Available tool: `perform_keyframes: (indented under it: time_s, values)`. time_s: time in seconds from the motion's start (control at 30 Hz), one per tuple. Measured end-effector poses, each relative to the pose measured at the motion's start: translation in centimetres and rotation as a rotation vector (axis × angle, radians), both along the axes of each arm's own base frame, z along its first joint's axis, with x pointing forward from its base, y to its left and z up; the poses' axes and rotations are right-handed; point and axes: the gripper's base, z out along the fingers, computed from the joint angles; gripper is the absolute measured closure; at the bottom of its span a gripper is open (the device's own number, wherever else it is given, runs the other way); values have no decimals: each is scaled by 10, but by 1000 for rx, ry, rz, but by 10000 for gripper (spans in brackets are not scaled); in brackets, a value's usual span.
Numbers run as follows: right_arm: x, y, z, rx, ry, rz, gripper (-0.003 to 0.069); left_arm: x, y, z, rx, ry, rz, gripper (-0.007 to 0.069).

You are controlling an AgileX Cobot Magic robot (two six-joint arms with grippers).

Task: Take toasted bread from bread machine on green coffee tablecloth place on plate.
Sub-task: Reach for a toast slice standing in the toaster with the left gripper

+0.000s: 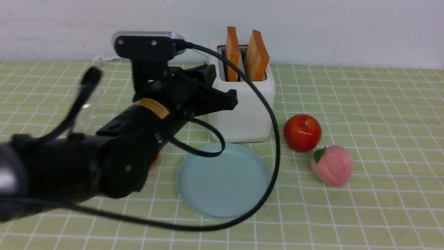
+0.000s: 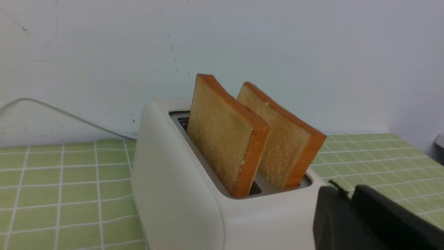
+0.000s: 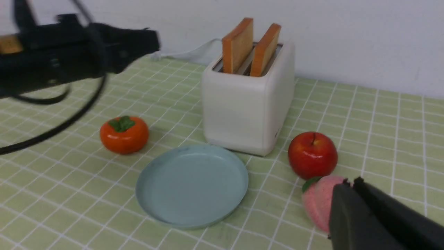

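The white bread machine (image 1: 242,111) stands on the green coffee tablecloth (image 1: 381,114) near the back wall. Two slices of toasted bread (image 1: 232,52) (image 1: 257,57) stick up out of its slots, also seen in the left wrist view (image 2: 222,132) (image 2: 282,139). Just in front of the machine lies the pale blue plate (image 1: 223,180), with nothing on it. My left gripper (image 1: 227,97) (image 2: 347,189) hovers at the toaster's left side above the slot top, jaws a narrow slit apart, holding nothing. My right gripper (image 3: 350,182) is shut and empty above the peach, away from the toaster.
A red apple (image 1: 302,133) and a pink peach (image 1: 332,165) lie right of the toaster and plate. An orange persimmon (image 3: 124,134) sits left of the plate, mostly hidden by my left arm in the front view. The toaster's white cord (image 2: 52,109) runs along the wall.
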Motion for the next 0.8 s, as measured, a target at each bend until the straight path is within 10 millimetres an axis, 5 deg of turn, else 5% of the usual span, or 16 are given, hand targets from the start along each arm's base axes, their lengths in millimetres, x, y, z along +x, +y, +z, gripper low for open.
perform_keyframes:
  time_s: [0.3,0.57,0.8]
  values:
    - [-1,1,-1,-9,4,20,659,56,-41,-22,81,-33,9,191]
    - [-1,1,-1,-10,2,20,658,94,-44,-26,80,-35,116,145]
    - [-1,1,0,-8,-4,16,657,108,-54,-29,110,-64,115,152]
